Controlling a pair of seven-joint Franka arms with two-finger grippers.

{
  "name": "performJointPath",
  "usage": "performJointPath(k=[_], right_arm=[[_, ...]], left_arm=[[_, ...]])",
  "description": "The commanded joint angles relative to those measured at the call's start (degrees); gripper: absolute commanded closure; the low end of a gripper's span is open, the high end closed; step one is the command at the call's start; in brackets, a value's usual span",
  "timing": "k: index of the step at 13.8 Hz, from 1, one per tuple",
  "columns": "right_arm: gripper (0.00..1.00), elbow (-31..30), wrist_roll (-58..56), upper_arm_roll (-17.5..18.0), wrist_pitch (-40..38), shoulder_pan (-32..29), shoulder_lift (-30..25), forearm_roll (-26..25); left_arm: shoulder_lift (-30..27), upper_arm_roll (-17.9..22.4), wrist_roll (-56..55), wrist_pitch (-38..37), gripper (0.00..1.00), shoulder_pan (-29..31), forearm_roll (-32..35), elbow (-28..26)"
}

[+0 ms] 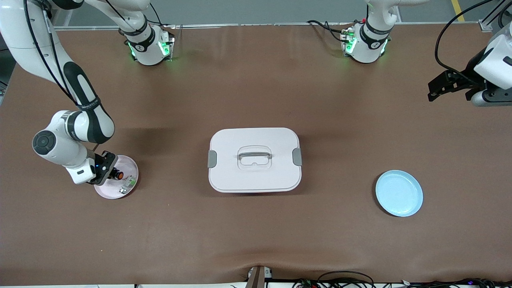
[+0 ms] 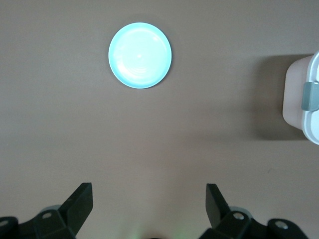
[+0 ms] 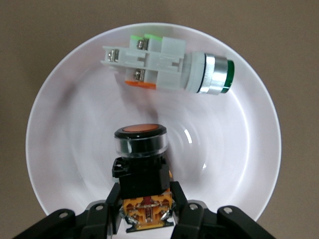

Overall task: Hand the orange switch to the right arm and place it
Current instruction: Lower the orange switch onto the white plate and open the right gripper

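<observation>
The orange switch (image 1: 117, 175) (image 3: 141, 149), black-bodied with an orange round cap, is at a pale pink plate (image 1: 134, 170) (image 3: 65, 149) toward the right arm's end of the table. My right gripper (image 1: 111, 172) (image 3: 147, 204) is shut on the switch's lower body, a finger (image 3: 112, 204) on each side. Whether the switch touches the plate does not show. My left gripper (image 1: 432, 91) (image 2: 149, 199) hangs open over bare table at the left arm's end, nothing between its fingers (image 2: 82, 199).
A white-and-green part (image 1: 128, 184) (image 3: 164, 64) lies on the same pink plate beside the switch. A white lidded box (image 1: 255, 160) (image 2: 304, 99) sits mid-table. A light blue plate (image 1: 399, 193) (image 2: 140, 55) lies toward the left arm's end, nearer the front camera.
</observation>
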Motion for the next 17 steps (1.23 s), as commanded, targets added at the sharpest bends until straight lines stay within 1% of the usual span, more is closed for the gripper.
performJointPath(k=[1,2,3,5,6,7,10,14,17], right_arm=[[0.6,-0.47,-0.89,0.68,0.64,-0.5,-0.19,0.07],[0.48,-0.38,-0.89,0.68,0.64,-0.5,-0.19,0.07],[0.4,-0.38,-0.89,0.59,0.82,-0.5,-0.19,0.07],[0.13,-0.38,-0.89,0.68,0.91,-0.5,-0.19,0.07],[0.03,-0.38,-0.89,0.59,0.91,-0.5,-0.19,0.15],[0.0,-0.38,-0.89,0.68,0.91,-0.5,-0.28,0.07],[0.0,0.06,-0.89,0.68,-0.4,-0.59,-0.54,0.07],[0.0,2.34,-0.37,0.77,-7.16,-0.68,-1.24,0.24],[0.0,4.53,0.43,0.68,-12.08,-0.59,-1.42,1.29]], left_arm=[[-1.42,-0.01,1.55,-0.05,0.0,0.46,-0.88,-0.64],[-1.42,-0.01,1.55,-0.14,0.0,0.46,-0.88,-0.64],[-1.51,-0.01,1.55,-0.14,0.0,0.46,-0.97,-0.81],[-1.42,-0.01,1.55,-0.14,0.0,0.37,-0.97,-0.82],[-1.25,-0.01,1.55,0.03,0.0,0.37,-0.97,-0.73],[-1.25,-0.01,1.55,0.21,0.0,0.46,-0.97,-0.73],[-1.25,-0.01,1.55,0.3,0.0,0.46,-0.97,-0.73],[-1.25,0.08,1.46,0.21,0.0,0.46,-0.97,-0.73],[-1.42,0.08,1.37,0.04,0.0,0.46,-0.97,-0.64]])
